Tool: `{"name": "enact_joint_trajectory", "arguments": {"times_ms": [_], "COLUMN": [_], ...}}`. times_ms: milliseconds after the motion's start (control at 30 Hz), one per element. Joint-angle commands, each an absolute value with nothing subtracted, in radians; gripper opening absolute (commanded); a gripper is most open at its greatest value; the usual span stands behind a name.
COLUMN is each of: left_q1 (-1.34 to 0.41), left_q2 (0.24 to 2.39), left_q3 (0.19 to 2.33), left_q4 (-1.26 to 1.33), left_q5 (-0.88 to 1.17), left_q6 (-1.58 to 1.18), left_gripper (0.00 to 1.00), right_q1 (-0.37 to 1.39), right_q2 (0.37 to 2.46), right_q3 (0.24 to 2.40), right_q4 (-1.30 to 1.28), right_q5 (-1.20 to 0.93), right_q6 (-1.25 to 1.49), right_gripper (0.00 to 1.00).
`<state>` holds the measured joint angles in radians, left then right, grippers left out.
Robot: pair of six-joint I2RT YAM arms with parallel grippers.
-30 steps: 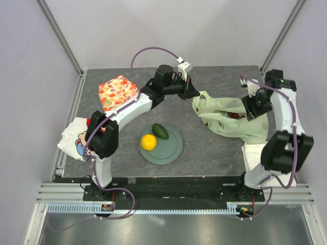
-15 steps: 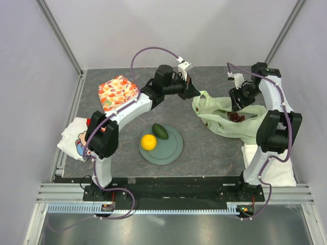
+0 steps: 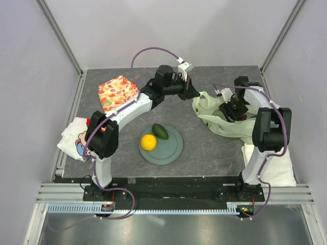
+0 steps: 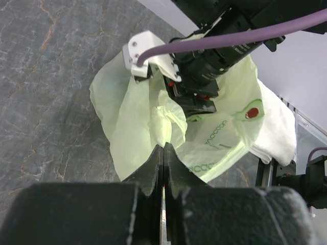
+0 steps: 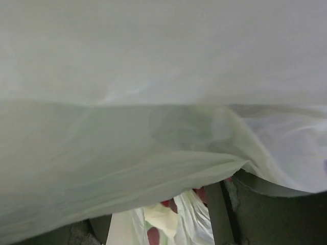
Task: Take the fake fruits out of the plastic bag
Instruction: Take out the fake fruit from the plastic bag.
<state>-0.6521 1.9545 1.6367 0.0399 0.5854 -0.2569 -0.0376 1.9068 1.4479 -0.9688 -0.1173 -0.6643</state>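
Top external view: over the last second my right arm has swung in from the far right side of the plastic bag (image 3: pixel 232 125) and now sits over its open mouth, right jaws pointing down into the folds. My left arm has not moved. My left jaws are pressed fully together on the bag's near edge, holding the mouth up and open at the back of the worktop (image 3: pixel 214 153).

I read that as the reach for the next fruit starting. Two fruits are already out on the grey plate (image 3: pixel 173 150): the orange (image 3: pixel 148 142) and, just beside it, the dark green oval one (image 3: pixel 160 131). The rest must be inside the bag.

My right wrist camera is almost wholly veiled by pale green film. Through a gap at the bottom I see something dark red (image 5: pixel 200 194), probably the grape bunch, though I cannot be sure. With the film in the way, I cannot tell whether my partly open right jaws hold anything.

As for writing, the left wrist view shows rows of faint green print on the bag (image 4: pixel 204 167), too distorted to read, and a small avocado-like emblem (image 4: pixel 249 111) with a red centre.
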Motion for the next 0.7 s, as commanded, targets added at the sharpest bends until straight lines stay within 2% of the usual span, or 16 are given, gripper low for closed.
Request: {"name": "enact_joint_trajectory", "arguments": {"times_ms": [0,133,300,333,400,433,467,500,600,667], "left_q1": [-0.653,-0.653,-0.655,-0.653,-0.653,-0.653,-0.653,-0.653,-0.644,-0.632], "left_q2": [1.899,1.888,1.887,1.888,1.885,1.885,1.884,1.885,1.893,1.901], "left_q3": [1.617,1.602,1.595,1.597,1.597,1.598,1.603,1.606,1.640,1.681], "left_q4": [0.034,0.031,0.025,0.023,0.020,0.020,0.018,0.018,0.012,0.009], "left_q5": [0.592,0.595,0.585,0.581,0.574,0.572,0.568,0.557,0.510,0.473], "left_q6": [-0.221,-0.219,-0.213,-0.212,-0.206,-0.201,-0.198,-0.187,-0.170,-0.160], "left_gripper": [0.02,0.02,0.02,0.02,0.02,0.02,0.02,0.02,0.02,0.02], "right_q1": [-0.041,-0.040,-0.029,-0.029,-0.029,-0.029,-0.026,-0.025,-0.017,-0.008], "right_q2": [1.847,1.836,1.927,1.937,1.934,1.928,1.918,1.911,1.869,1.841], "right_q3": [1.456,1.417,1.376,1.376,1.384,1.391,1.402,1.425,1.503,1.624], "right_q4": [-0.822,-0.798,-0.805,-0.817,-0.825,-0.830,-0.850,-0.857,-0.888,-0.931], "right_q5": [-0.023,0.026,0.145,0.149,0.131,0.118,0.104,0.082,0.020,-0.070], "right_q6": [-0.660,-0.706,-0.677,-0.672,-0.661,-0.652,-0.650,-0.647,-0.637,-0.606], "right_gripper": [0.70,0.70,0.67,0.57,0.47,0.34,0.27,0.15,0.04,0.02]}}
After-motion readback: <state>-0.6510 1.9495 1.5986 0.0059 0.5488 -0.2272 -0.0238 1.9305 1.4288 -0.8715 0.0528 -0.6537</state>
